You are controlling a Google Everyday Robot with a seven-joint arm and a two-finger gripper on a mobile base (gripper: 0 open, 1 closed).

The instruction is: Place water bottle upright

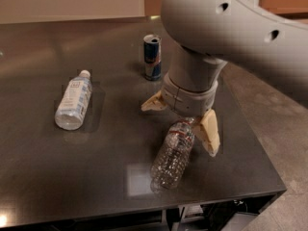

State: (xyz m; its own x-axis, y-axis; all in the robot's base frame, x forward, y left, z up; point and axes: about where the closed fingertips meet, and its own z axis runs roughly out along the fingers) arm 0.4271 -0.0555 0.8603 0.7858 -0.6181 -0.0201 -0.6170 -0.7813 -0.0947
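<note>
Fingers (209,133) of the gripper (179,129) are spread wide and grasp nothing, one on each side of the top end of the water bottle (171,154). It lies on its side near the front right of the tabletop (72,177), its top under the wrist. A smaller bottle (73,100) lies well to the left, and a drink can (152,57) stands upright behind the gripper.
</note>
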